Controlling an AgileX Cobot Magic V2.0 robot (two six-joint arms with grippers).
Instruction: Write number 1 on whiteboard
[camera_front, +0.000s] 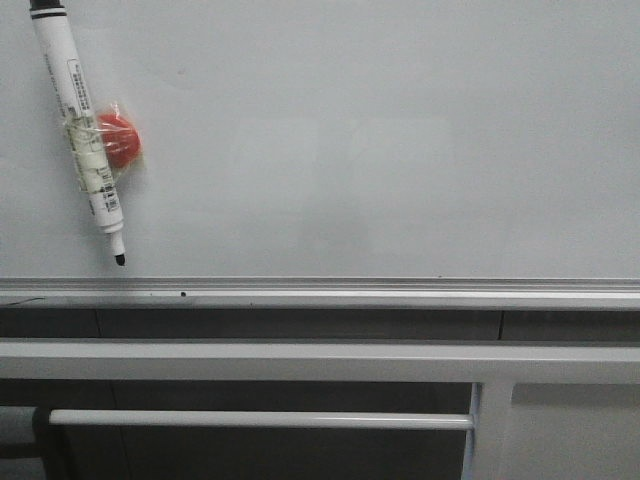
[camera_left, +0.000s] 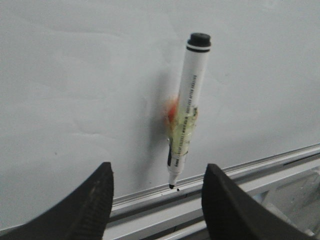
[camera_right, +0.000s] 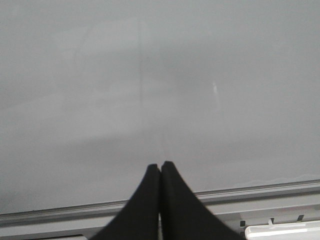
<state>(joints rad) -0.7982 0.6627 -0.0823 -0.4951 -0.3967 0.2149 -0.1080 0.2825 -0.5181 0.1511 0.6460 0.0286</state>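
The whiteboard (camera_front: 380, 140) fills most of the front view, pale and glossy, with a silver bottom rail (camera_front: 320, 292). No black stroke of a number 1 shows on it. A white marker pen (camera_front: 80, 130) with a red magnet (camera_front: 120, 140) taped to it hangs on the board at the upper left, uncapped tip down. In the left wrist view the pen (camera_left: 187, 107) hangs ahead of my open left gripper (camera_left: 157, 182), apart from the fingers. My right gripper (camera_right: 160, 166) is shut and empty, facing the bare whiteboard (camera_right: 150, 75). Neither gripper shows in the front view.
Grey metal frame bars (camera_front: 320, 360) run below the rail, with a thinner white bar (camera_front: 260, 420) lower down and a white upright (camera_front: 490, 430) at the right. A faint erased vertical trace (camera_right: 140, 65) shows on the board in the right wrist view.
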